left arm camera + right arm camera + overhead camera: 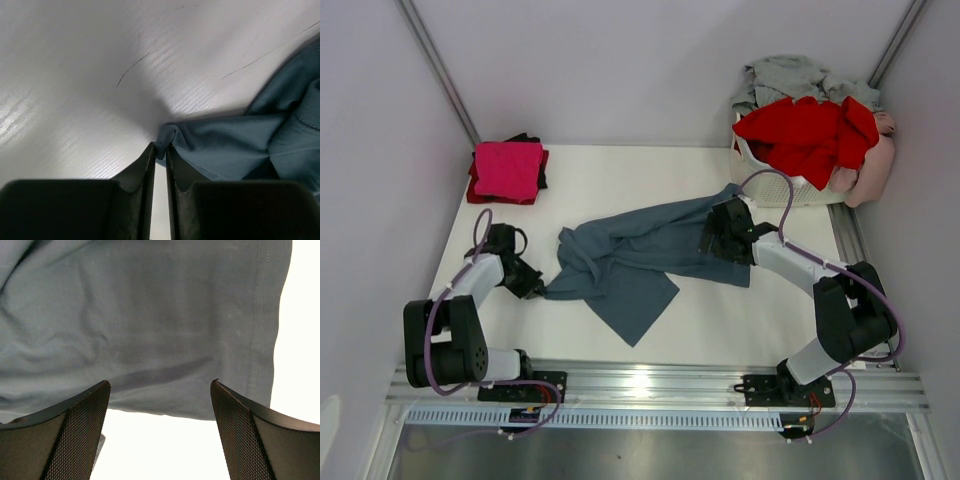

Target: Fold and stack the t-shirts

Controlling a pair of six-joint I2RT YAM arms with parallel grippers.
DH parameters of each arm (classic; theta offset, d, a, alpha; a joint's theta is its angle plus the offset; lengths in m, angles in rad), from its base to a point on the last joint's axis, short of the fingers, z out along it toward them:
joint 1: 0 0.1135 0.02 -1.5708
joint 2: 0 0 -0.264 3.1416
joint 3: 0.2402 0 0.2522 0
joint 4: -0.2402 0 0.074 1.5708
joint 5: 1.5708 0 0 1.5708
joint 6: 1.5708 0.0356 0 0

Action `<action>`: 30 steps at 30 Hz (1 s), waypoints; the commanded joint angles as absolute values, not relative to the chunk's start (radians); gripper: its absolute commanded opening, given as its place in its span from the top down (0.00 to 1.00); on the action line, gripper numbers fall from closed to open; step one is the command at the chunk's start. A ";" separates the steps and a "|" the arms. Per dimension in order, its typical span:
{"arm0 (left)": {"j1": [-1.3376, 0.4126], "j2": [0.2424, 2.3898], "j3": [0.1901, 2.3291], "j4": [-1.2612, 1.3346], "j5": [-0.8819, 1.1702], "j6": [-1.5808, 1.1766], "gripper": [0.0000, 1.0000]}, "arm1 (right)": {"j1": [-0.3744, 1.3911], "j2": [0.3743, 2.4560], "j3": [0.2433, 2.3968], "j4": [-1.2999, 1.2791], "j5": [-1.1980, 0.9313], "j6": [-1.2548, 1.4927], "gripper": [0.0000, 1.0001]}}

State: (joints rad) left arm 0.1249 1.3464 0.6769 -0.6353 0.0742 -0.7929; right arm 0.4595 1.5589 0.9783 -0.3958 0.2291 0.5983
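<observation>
A slate blue-grey t-shirt (640,255) lies crumpled and stretched across the middle of the table. My left gripper (535,290) is at its left tip, and the left wrist view shows the jaws shut on a corner of the blue-grey t-shirt (235,145), pinched at the left gripper (160,150). My right gripper (715,235) hovers open over the shirt's right end. In the right wrist view the hem of the blue-grey t-shirt (150,325) lies just ahead of the right gripper (161,382), nothing between its fingers. A folded magenta t-shirt (508,168) tops a small stack at the back left.
A white laundry basket (790,185) stands at the back right corner, heaped with a red t-shirt (810,135), a grey one (790,75) and a pale pink one (875,165). Grey walls close in the table on three sides. A metal rail (650,385) runs along the near edge.
</observation>
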 commanded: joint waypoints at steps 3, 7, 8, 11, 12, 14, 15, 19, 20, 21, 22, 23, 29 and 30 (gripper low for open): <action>0.149 1.322 0.719 -0.625 0.060 -0.765 0.87 | 0.465 1.529 0.965 -0.362 0.233 0.609 0.15; 0.158 1.354 0.736 -0.629 0.071 -0.749 1.00 | 0.465 1.525 0.965 -0.367 0.241 0.611 0.15; 0.160 1.356 0.742 -0.629 0.069 -0.746 1.00 | 0.465 1.522 0.965 -0.367 0.242 0.609 0.15; 0.164 1.344 0.736 -0.623 0.074 -0.741 1.00 | 0.465 1.517 0.966 -0.371 0.259 0.611 0.15; 0.164 1.341 0.733 -0.620 0.075 -0.741 1.00 | 0.465 1.519 0.968 -0.373 0.268 0.612 0.15; 0.163 1.338 0.738 -0.620 0.077 -0.739 1.00 | 0.465 1.519 0.971 -0.385 0.285 0.620 0.15; 0.164 1.338 0.741 -0.621 0.077 -0.738 1.00 | 0.465 1.519 0.971 -0.390 0.299 0.620 0.15; 0.169 1.333 0.775 -0.627 0.061 -0.723 1.00 | 0.457 1.513 0.977 -0.420 0.360 0.632 0.15; 0.170 1.332 0.776 -0.633 0.057 -0.721 1.00 | 0.454 1.509 0.973 -0.423 0.368 0.637 0.15; 0.176 1.331 0.796 -0.637 0.054 -0.719 1.00 | 0.453 1.497 0.968 -0.426 0.373 0.638 0.15; 0.179 1.333 0.801 -0.637 0.054 -0.719 1.00 | 0.451 1.491 0.963 -0.431 0.380 0.643 0.15; 0.178 1.332 0.801 -0.635 0.052 -0.721 1.00 | 0.448 1.483 0.956 -0.434 0.391 0.643 0.15; 0.181 1.335 0.784 -0.607 0.078 -0.733 1.00 | 0.416 1.434 0.897 -0.459 0.391 0.658 0.15; 0.181 1.336 0.785 -0.607 0.081 -0.733 0.99 | 0.416 1.431 0.888 -0.459 0.381 0.660 0.15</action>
State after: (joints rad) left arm 0.1680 1.3502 0.7689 -0.6323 0.0650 -0.7406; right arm 0.4263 1.4651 0.9112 -0.4408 0.3515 0.6357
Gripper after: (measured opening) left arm 0.010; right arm 0.853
